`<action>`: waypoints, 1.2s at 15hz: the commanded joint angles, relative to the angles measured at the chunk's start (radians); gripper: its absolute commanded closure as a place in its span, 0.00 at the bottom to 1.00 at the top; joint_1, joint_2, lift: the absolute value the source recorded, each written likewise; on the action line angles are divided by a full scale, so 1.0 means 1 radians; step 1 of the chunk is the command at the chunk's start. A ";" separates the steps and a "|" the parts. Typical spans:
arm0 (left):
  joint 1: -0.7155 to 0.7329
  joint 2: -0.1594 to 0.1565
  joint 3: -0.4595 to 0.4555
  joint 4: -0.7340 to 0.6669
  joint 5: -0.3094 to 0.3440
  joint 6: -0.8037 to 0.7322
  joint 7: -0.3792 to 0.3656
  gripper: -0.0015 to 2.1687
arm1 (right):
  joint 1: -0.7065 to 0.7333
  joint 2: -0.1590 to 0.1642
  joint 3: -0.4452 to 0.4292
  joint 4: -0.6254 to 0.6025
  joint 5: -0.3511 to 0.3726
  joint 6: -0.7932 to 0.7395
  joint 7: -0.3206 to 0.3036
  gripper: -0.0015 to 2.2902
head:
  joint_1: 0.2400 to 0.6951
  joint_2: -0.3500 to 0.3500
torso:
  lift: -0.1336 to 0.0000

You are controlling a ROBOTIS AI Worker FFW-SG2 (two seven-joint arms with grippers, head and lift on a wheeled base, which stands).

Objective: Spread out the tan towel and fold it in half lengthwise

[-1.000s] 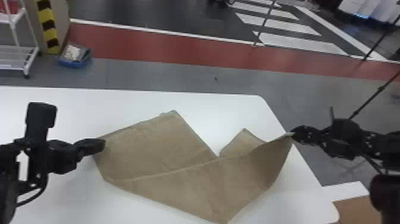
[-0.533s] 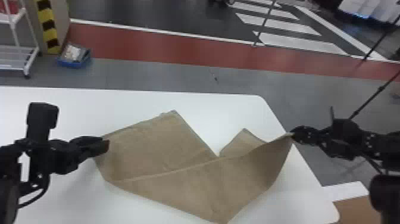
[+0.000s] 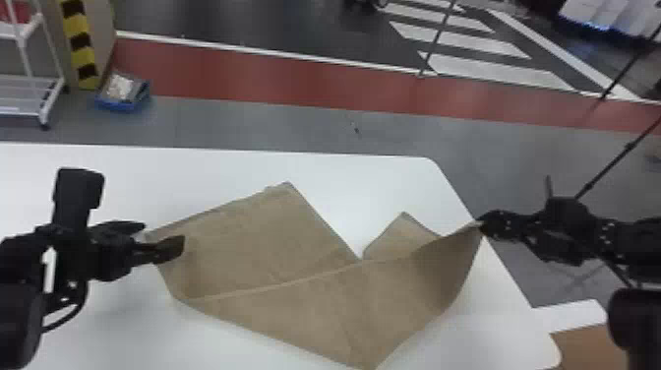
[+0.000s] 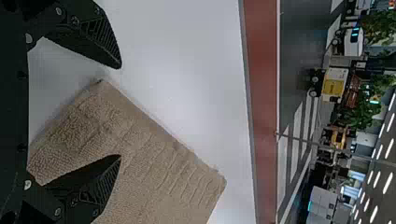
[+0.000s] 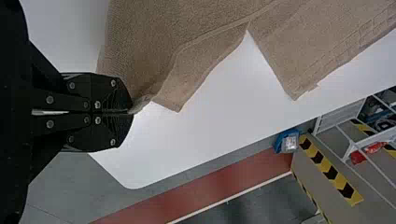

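While beyond the towel [image 3: 295, 256], blue bin [image 3: 120, 105].

There are one towel [image 3: 275, 246], one table [image 3: 196, 167], one blue bin [image 3: 120, 105] and two hands, left [image 3: 163, 237] and right [image 3: 483, 226]

Counter [image 3: 344, 172]: bright before me
Ceiling lights [image 4: 387, 183]: glowing rows
Towel [image 3: 315, 300]: darker toward my right, faint shadow beneath

On the grey floor [image 3: 236, 127], a blue bin [image 3: 118, 105] sits near a white rack [image 3: 53, 98], beside a red floor band [image 3: 295, 78].
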 commanded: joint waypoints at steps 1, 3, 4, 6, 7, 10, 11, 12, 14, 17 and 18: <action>0.006 0.005 -0.002 -0.004 0.001 0.003 -0.019 0.11 | -0.001 -0.001 0.000 0.002 0.000 0.000 0.008 0.95 | 1.00 0.00 | 0.11; 0.020 0.005 -0.001 -0.017 0.001 0.000 -0.064 0.45 | -0.001 0.001 0.001 0.005 0.002 0.000 0.008 0.94 | 1.00 0.00 | 0.11; 0.028 0.005 0.001 -0.021 0.001 -0.003 -0.064 0.67 | -0.001 0.001 0.001 0.007 0.002 0.000 0.008 0.94 | 1.00 0.00 | 0.11; 0.037 0.005 0.006 -0.038 0.001 0.000 -0.056 0.91 | -0.001 0.001 0.000 0.010 0.002 0.000 0.008 0.94 | 1.00 0.00 | 0.11; 0.045 0.005 0.016 -0.059 0.003 -0.003 -0.055 0.95 | -0.001 0.001 0.001 0.010 0.002 0.000 0.008 0.94 | 1.00 0.00 | 0.11; 0.052 0.005 0.042 -0.101 0.009 0.000 -0.044 0.96 | -0.004 0.003 0.000 0.010 -0.003 0.003 0.008 0.94 | 1.00 0.00 | 0.11; 0.052 0.005 0.064 -0.130 0.011 0.016 -0.039 0.97 | -0.014 0.006 0.005 0.007 -0.015 0.009 0.008 0.95 | 1.00 0.00 | 0.11; 0.054 0.006 0.096 -0.150 0.012 0.043 -0.041 0.97 | -0.035 0.009 0.018 0.007 -0.023 0.015 0.008 0.95 | 1.00 0.00 | 0.11; 0.060 0.008 0.124 -0.187 0.023 0.068 -0.061 0.97 | -0.052 0.019 0.032 -0.004 -0.021 0.040 0.008 0.95 | 1.00 0.00 | 0.11; 0.081 0.008 0.121 -0.201 0.026 0.074 -0.064 0.95 | -0.054 0.035 0.040 -0.010 -0.015 0.040 0.008 0.95 | 1.00 0.02 | 0.11; 0.081 0.008 0.114 -0.196 0.024 0.074 -0.064 0.82 | -0.054 0.036 0.046 -0.010 -0.012 0.040 0.008 0.94 | 1.00 0.02 | 0.11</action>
